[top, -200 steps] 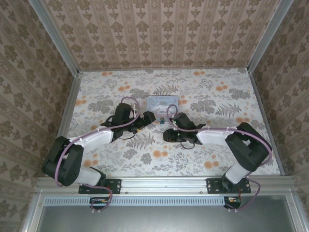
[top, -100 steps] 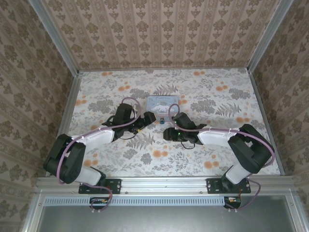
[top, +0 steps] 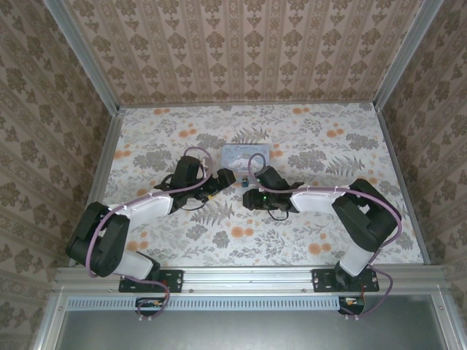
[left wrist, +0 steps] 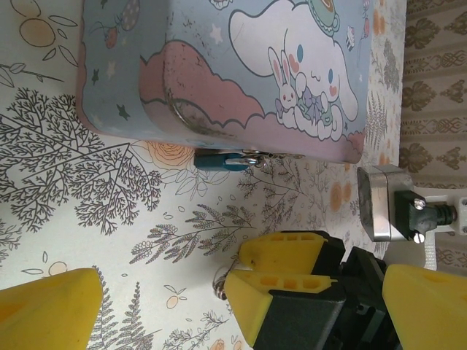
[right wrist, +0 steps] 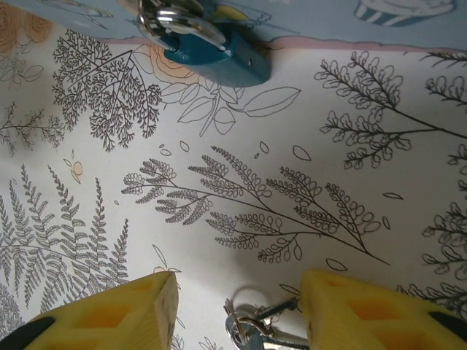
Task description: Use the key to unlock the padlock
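Starting nearest us, we find the right gripper [right wrist: 237,292] low over the table [right wrist: 408,219], its fingers apart and straddling the key [right wrist: 257,327], which lies flat with its ring and is not yet gripped. Farther out, the padlock [right wrist: 211,45] rests against the near edge of the tin [right wrist: 328,18], apparently still fastened. The left gripper [top: 225,177] hovers nearby, spread wide and holding nothing. We judge the task barely begun: grasping, inserting and turning all remain.

No lettering, number or brand can be read anywhere, except the Cinnamoroll name on the cartoon tin [left wrist: 219,65].
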